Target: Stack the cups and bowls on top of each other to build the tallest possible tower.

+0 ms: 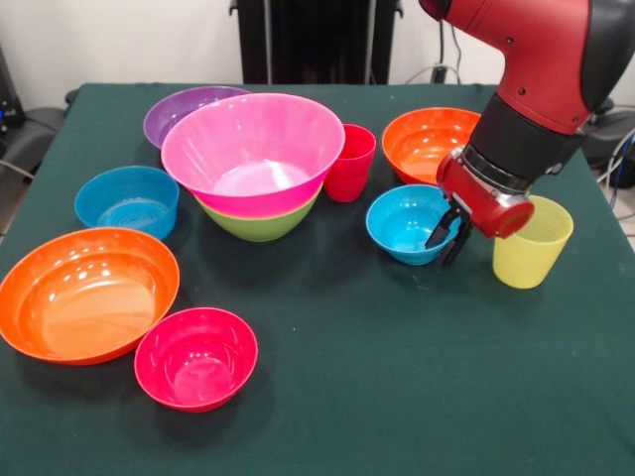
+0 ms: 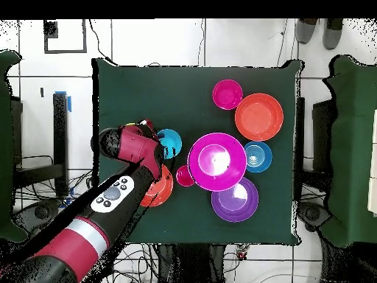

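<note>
1. The jaws (image 1: 448, 234) hang at the rim of one small blue bowl (image 1: 412, 224), on its side toward the yellow cup (image 1: 532, 241). Two dark fingertips (image 1: 440, 231) show a narrow gap; whether they pinch the rim cannot be told.
2. The yellow cup stands just beside the jaws, on the side away from the blue bowl. An orange bowl (image 1: 429, 142) sits just behind them, toward the pedestal.
3. The tower (image 1: 254, 164), the pink bowl nested in the green bowl (image 1: 260, 224), stands well apart, beyond the blue bowl. The red cup (image 1: 349, 163) touches its side.
4. Every cup and bowl rests upright, mouth up, long axis vertical.
5. Count on the desk (image 1: 397, 397): two cups; two orange bowls, the second (image 1: 87, 294) far off; two blue bowls, the second (image 1: 127, 201) far off; one pink, one green, one purple bowl (image 1: 189, 111), one red-pink bowl (image 1: 196, 357).
</note>
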Controlling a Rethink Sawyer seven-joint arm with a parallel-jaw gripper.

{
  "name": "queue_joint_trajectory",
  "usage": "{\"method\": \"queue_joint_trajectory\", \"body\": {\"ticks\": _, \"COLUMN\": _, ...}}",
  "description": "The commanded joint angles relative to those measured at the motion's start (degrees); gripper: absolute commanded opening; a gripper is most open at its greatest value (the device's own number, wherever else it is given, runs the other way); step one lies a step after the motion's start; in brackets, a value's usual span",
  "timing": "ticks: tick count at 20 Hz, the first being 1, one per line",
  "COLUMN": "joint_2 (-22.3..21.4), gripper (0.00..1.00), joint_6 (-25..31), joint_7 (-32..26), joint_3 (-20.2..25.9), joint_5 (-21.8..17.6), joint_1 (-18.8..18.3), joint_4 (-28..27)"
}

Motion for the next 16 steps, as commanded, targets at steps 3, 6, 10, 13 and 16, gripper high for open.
{"method": "queue_joint_trajectory", "body": {"ticks": 3, "joint_2": 3.0, "gripper": 0.0, "joint_6": 3.5, "joint_7": 6.7, "joint_3": 8.4, "joint_5": -2.7, "joint_1": -0.4, "joint_4": -1.2}}
{"method": "queue_joint_trajectory", "body": {"ticks": 6, "joint_2": 2.8, "gripper": 0.0, "joint_6": 3.4, "joint_7": 6.7, "joint_3": 8.5, "joint_5": -2.7, "joint_1": -0.3, "joint_4": -1.0}}
{"method": "queue_joint_trajectory", "body": {"ticks": 10, "joint_2": 2.6, "gripper": 0.0, "joint_6": 3.7, "joint_7": 6.2, "joint_3": 8.4, "joint_5": -2.9, "joint_1": -0.5, "joint_4": -1.2}}
{"method": "queue_joint_trajectory", "body": {"ticks": 13, "joint_2": 2.0, "gripper": 0.0, "joint_6": 5.2, "joint_7": 5.5, "joint_3": 7.9, "joint_5": -3.5, "joint_1": -0.6, "joint_4": -1.5}}
{"method": "queue_joint_trajectory", "body": {"ticks": 16, "joint_2": 0.9, "gripper": 0.0, "joint_6": 6.2, "joint_7": 4.8, "joint_3": 7.7, "joint_5": -4.0, "joint_1": -0.8, "joint_4": -1.2}}
